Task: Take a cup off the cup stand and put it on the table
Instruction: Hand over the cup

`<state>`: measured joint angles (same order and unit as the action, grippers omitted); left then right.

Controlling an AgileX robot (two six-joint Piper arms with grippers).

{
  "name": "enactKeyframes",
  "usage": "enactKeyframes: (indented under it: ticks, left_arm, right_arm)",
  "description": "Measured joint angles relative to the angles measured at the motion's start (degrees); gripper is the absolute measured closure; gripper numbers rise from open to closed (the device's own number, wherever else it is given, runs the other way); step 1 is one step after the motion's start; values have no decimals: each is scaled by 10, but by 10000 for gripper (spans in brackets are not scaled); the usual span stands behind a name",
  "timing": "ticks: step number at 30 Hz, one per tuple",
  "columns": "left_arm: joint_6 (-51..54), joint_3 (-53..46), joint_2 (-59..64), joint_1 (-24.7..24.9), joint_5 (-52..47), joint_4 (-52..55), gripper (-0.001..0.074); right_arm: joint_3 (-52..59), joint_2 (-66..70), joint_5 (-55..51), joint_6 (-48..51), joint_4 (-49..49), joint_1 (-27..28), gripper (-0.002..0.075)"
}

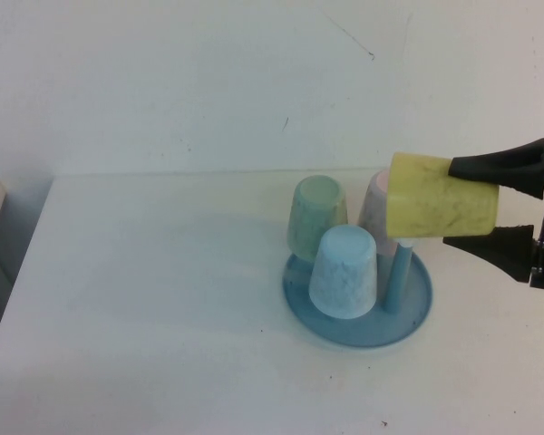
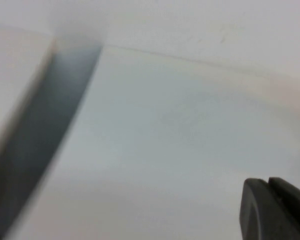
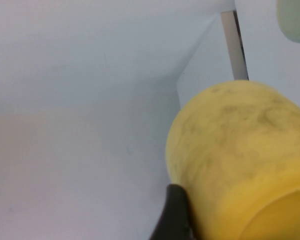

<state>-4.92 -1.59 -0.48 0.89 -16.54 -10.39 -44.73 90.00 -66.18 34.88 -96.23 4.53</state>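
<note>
Right end effector [image 1: 479,207]: reaching in from the bench's right edge, its two black fingers spread wide around the yellow cup [image 1: 441,196], one above the cup's wall and one below.
Cup: held on its side in the air, bottom toward the left, over the right rim of the cup stand [image 1: 415,317] and clear of the pegs; a bare white-tipped peg [image 1: 398,281] stands just beneath it.
Stand: carries a light blue cup [image 1: 344,271], a pale green cup [image 1: 316,216] and a pinkish cup [image 1: 374,205], all upended.
Left end effector [image 2: 275,210]: parked away from the stand over bare bench [image 1: 145,299]; only a dark tip shows, and it is shut.
Step in hand: lift-off looks done; the cup is being held still.
Next move: likely swing clear of the stand, turn the cup level and lower it onto open bench before letting go.
</note>
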Motion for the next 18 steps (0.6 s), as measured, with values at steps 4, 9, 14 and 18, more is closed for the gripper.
enactKeyframes:
  ticks: [4,9,14,18]
  left_arm:
    - [-129,0,0,0,37,-291,739]
    - [-132,0,0,0,82,-387,738]
    - [-103,0,0,0,76,-398,738]
    - [5,20,19,4,-40,-398,738]
  right_arm:
    - [0,0,-1,33,0,0,143]
    - [0,0,-1,46,-1,0,143]
    - [0,0,-1,74,-1,0,143]
    - [0,1,-1,85,-2,0,143]
